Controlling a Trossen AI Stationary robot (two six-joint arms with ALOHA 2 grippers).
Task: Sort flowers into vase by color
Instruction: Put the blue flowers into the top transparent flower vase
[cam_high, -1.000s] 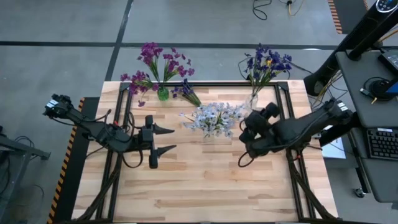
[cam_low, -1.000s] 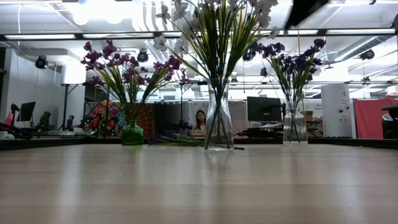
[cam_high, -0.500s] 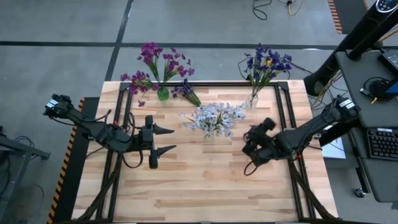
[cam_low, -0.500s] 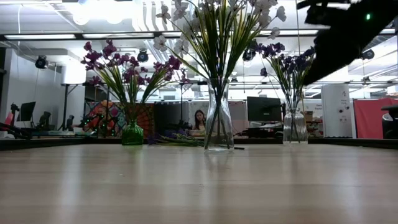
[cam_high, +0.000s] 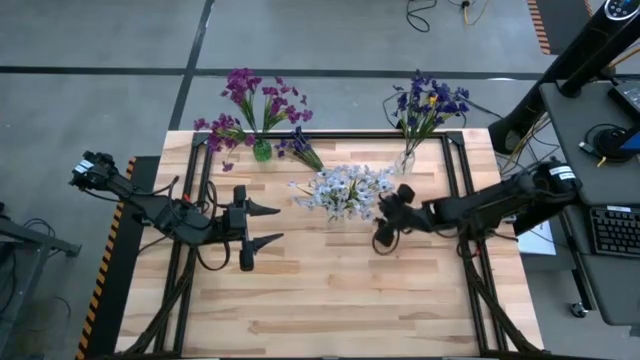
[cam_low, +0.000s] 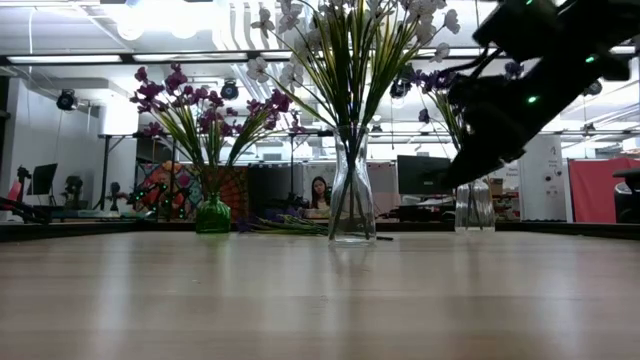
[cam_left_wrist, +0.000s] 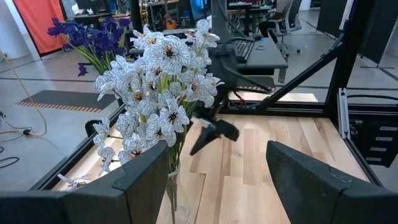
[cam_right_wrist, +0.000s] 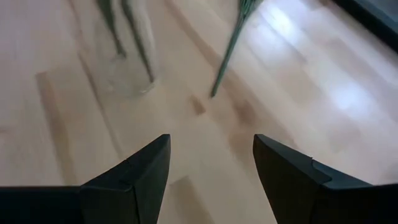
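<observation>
Lying loose on the wooden table (cam_high: 330, 290), a blue-violet spray (cam_high: 299, 148) is seen in the high view between the green vase (cam_high: 261, 151) of magenta flowers (cam_high: 250, 100) and the clear middle vase (cam_low: 352, 205) of white-lavender flowers (cam_high: 345, 190); its long axis runs on a slant, blossoms toward the table's far edge and stem toward the middle vase; the matching blue-violet bunch (cam_high: 428, 103) stands in a clear vase (cam_low: 474, 205) at the far right corner. The right gripper (cam_high: 381, 232) is stretched low across the table and hangs just beside the white bunch, on its right and nearer side; its jaws are parted and nothing is held between them; in the right wrist view the base of the glass vase and a thin green stem end (cam_right_wrist: 225, 59) on the wood are seen just beyond the fingers (cam_right_wrist: 134, 180). The loose spray lies on the far side of the white bunch from this gripper, so a reach around or over the vase would probably be needed. The left gripper (cam_high: 262, 224) waits left of centre, jaws wide and empty, pointing toward the middle vase; it is judged about as near to the spray, with a clearer path.
</observation>
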